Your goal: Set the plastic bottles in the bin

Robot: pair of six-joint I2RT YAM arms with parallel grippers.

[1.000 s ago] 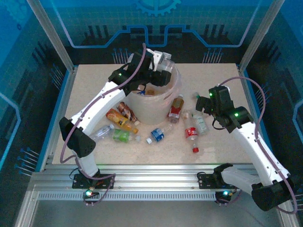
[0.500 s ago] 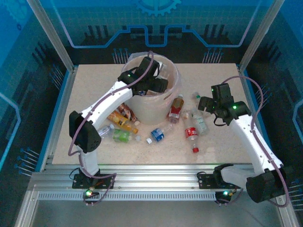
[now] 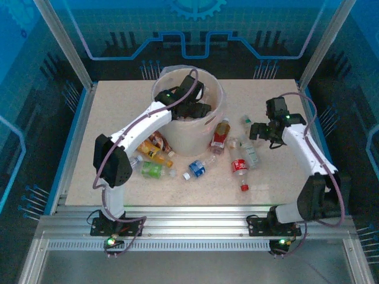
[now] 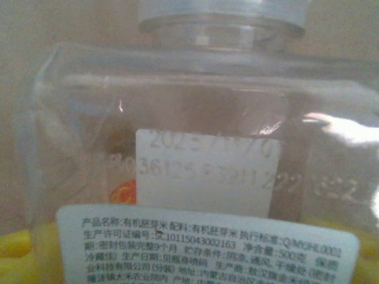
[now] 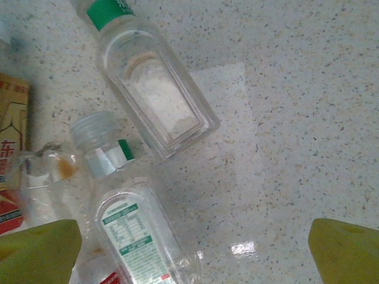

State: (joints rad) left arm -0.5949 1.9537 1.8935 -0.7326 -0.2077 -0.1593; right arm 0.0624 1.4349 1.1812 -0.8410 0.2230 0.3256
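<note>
Blue-lit panels enclose the cell, and the speckled table (image 3: pixel 118 106) carries the work. Locate the bin (image 3: pixel 220 100) at the rear centre of the table. The left arm (image 3: pixel 142 121) reaches over the bin's near rim, with its wrist inside the opening.

In the left wrist view, a clear bottle (image 4: pixel 201 148) with a white printed label lies close against the camera, cap uppermost. The yellow left fingers (image 4: pixel 15 254) show at its lower corners and pinch it across the body. This bottle is within the bin opening, off the table.

The other plastic bottles lie on the table:
- An orange bottle (image 3: pixel 149 149) and a green bottle (image 3: pixel 153 170) lie left of the bin, near the left arm.
- A blue-label bottle (image 3: pixel 197 168) lies in front of the bin.
- An amber bottle (image 3: pixel 220 135) lies just beside the bin's right wall.
- A red-label bottle (image 3: pixel 238 167) lies further right.

The right arm (image 3: pixel 302 148) bends inward, right of the bin. In the right wrist view, the right fingers (image 5: pixel 35 251) are spread wide with part of a capped bottle and bare table between them. Ahead of them, a square clear bottle (image 5: pixel 154 100) with a green neck band lies just beside the capped bottle (image 5: pixel 127 225) with a green-and-white label.
</note>
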